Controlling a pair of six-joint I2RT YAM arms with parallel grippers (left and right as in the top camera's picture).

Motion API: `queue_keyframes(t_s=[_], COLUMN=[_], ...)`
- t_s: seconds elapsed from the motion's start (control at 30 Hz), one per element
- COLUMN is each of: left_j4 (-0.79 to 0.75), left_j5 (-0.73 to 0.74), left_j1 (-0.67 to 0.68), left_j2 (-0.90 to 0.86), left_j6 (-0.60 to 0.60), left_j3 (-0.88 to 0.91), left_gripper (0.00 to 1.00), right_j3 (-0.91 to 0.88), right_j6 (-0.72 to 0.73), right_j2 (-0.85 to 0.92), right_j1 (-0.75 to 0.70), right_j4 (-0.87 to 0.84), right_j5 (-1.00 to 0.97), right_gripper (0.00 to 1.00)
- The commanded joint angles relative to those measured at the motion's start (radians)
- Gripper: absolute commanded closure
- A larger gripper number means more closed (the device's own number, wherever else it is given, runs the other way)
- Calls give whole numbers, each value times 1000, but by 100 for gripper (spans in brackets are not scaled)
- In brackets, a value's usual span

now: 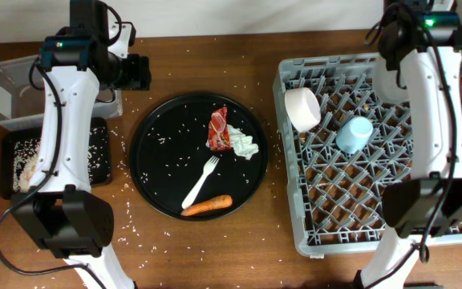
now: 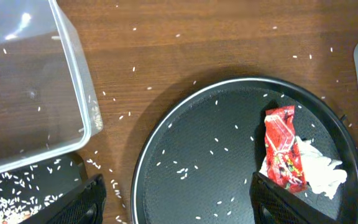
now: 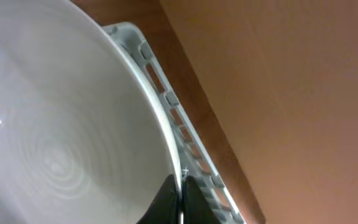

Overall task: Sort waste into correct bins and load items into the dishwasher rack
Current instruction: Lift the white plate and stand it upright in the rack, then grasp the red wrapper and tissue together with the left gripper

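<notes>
See left gripper [image 2: 178, 202] wide open and empty, fingers [image 2: 79, 202] splayed to the two bottom corners of the left wrist view. Hangs over the gap between clear tub [image 2: 30, 81] and round black tray [image 2: 185, 143], bare table [image 2: 229, 37] beyond. See right gripper [image 3: 180, 200] pinched tight on the rim of the plate [image 3: 61, 124], jaws nearly meeting with the rim between them. Holds it just beside the grey wall of the rack [image 3: 188, 146]; can't tell if touching. Can pick out the plate from overhead, just left of the right arm [image 1: 431, 104] over the rack's right side. Count two items in the rack: bowl [image 1: 301, 108] tipped on its side near the far-left corner, cup [image 1: 354, 134] just right of it, apart. Find on the round black tray: wrapper [image 1: 217, 128] touching tissue [image 1: 245, 145] on its right, fork [image 1: 201, 183] lying diagonally below them with tines toward the tissue, carrot [image 1: 207, 205] just under the fork handle. Can't read the wrapper's print: white marks on red, too small in both views. See rice [image 1: 24, 164] heaped in shallow black tray [image 1: 99, 172], right next to the clear tub, plus a few grains in the tub and loose grains across table and round black tray.
</notes>
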State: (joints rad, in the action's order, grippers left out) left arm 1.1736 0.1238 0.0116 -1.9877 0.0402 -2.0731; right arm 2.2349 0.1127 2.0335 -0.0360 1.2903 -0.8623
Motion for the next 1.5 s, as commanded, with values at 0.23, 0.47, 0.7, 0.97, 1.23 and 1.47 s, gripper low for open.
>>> queue_keyframes(t_s=[0.23, 0.47, 0.7, 0.97, 1.23, 1.47], left_j4=[-41, -40, -41, -44, -40, -37], left_j5=[10, 10, 10, 11, 11, 11], left_j1=[0, 0, 0, 0, 5, 41], left_j2=[19, 19, 19, 19, 19, 18], left_j6=[-3, -3, -3, -3, -3, -3], left_j3=[-18, -18, -18, -18, -18, 0], left_gripper=[27, 26, 26, 26, 25, 26], right_j3=[-10, -10, -10, -8, 219, 151], right_j6=[-267, -266, -267, -230, -123, 29], right_j2=[104, 116, 117, 112, 6, 73], right_j1=[-62, -63, -63, -43, 0, 254], right_j4=[-151, -150, -153, -89, 36, 19], right_j5=[56, 101, 132, 506, 698, 983], right_gripper=[96, 96, 95, 66, 42, 43])
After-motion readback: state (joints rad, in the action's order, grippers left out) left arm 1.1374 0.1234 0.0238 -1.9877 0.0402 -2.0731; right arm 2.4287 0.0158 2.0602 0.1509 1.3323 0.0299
